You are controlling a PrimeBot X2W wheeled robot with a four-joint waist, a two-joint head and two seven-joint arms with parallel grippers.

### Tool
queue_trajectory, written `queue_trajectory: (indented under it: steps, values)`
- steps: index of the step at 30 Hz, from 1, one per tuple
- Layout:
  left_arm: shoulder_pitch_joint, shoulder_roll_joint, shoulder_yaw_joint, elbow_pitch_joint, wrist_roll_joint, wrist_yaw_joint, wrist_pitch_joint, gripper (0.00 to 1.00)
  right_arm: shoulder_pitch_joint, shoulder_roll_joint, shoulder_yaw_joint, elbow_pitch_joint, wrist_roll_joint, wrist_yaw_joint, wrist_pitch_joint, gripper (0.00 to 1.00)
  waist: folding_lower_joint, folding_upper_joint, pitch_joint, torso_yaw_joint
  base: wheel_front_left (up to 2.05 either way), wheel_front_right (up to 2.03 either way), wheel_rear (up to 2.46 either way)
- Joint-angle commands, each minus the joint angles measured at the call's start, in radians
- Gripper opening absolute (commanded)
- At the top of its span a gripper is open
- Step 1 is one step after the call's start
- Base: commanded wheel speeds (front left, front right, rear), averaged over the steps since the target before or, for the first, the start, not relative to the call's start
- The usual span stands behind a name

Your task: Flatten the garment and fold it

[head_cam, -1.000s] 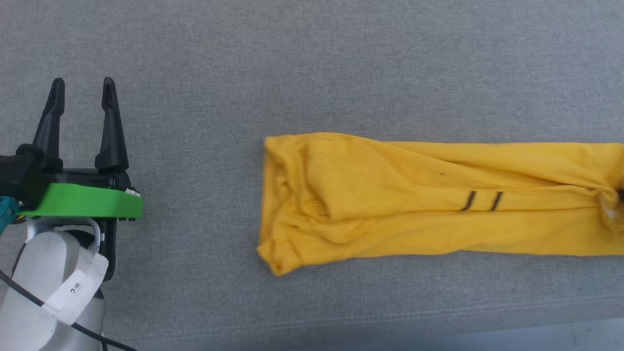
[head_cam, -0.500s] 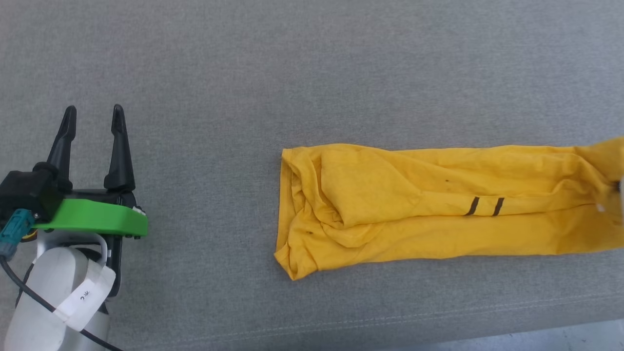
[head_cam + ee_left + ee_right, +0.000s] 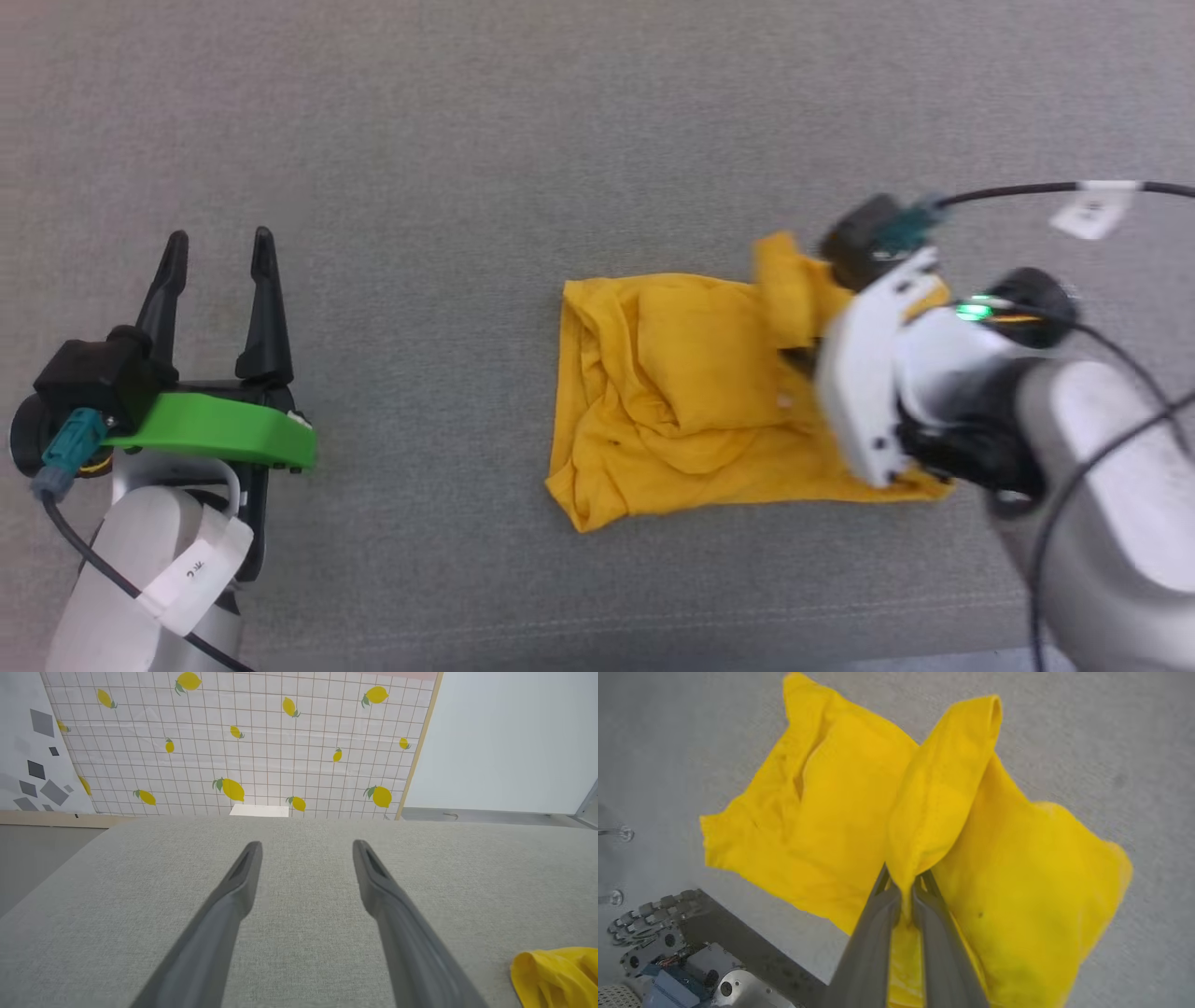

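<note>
Pinches a raised fold of the garment (image 3: pixel 831 812) between the clamped jaws of the right gripper (image 3: pixel 903 877).
Holds that fold above the crumpled rest, lying on the grey surface (image 3: pixel 467 140) toward its front edge; poises the left gripper (image 3: pixel 219 236), jaws spread wide and empty, over the same surface.

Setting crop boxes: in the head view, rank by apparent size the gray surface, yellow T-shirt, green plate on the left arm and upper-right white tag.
Largest first:
gray surface;
yellow T-shirt, partly covered by the right arm;
green plate, nearer the camera;
upper-right white tag.
</note>
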Motion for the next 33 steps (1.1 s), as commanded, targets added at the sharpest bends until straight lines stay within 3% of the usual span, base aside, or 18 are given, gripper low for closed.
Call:
queue_trajectory:
  steps: [1, 9, 19, 20, 21, 22, 29, 33]
  values:
    - [-0.015, -0.003, -0.001, 0.002, -0.003, -0.002, -0.002, 1.00, -0.027, 0.021, 0.023, 0.031, 0.001, -0.002, -0.026, 0.00, -0.0001, 0.0000, 0.015, 0.021, 0.00, 0.00, 0.00]
    - [-0.027, -0.012, -0.018, 0.018, -0.006, -0.009, -0.005, 1.00, -0.114, 0.129, 0.141, 0.235, -0.008, -0.002, -0.170, 0.00, -0.0001, 0.0000, 0.035, 0.067, 0.00, 0.00, 0.00]
    - [-0.042, -0.030, -0.034, 0.047, -0.008, -0.017, -0.012, 1.00, -0.148, 0.195, 0.202, 0.461, 0.002, -0.002, -0.298, 0.00, -0.0001, 0.0000, 0.046, 0.093, 0.00, 0.00, 0.00]
    - [-0.042, -0.030, -0.034, 0.049, -0.008, -0.017, -0.012, 1.00, -0.149, 0.200, 0.207, 0.470, 0.009, -0.002, -0.309, 0.05, -0.0001, 0.0000, 0.044, 0.090, 0.00, 0.00, 0.00]
    - [-0.041, -0.031, -0.034, 0.052, -0.009, -0.018, -0.013, 1.00, -0.153, 0.206, 0.220, 0.475, 0.019, -0.002, -0.321, 0.43, -0.0001, 0.0000, 0.041, 0.085, 0.00, 0.00, 0.00]
    - [-0.040, -0.030, -0.034, 0.055, -0.009, -0.018, -0.014, 1.00, -0.157, 0.210, 0.229, 0.475, 0.030, -0.002, -0.332, 1.00, -0.0001, 0.0000, 0.037, 0.079, 0.00, 0.00, 0.00]
    - [-0.034, -0.033, -0.042, 0.070, -0.011, -0.021, -0.015, 1.00, -0.197, 0.212, 0.288, 0.395, 0.122, -0.002, -0.393, 1.00, -0.0001, 0.0000, 0.001, 0.027, 0.00, 0.00, 0.00]
    - [-0.037, -0.032, -0.047, 0.071, -0.010, -0.021, -0.015, 1.00, -0.205, 0.176, 0.252, 0.317, 0.137, -0.002, -0.475, 1.00, -0.0001, 0.0000, -0.014, 0.000, 0.00, 0.00, 0.00]
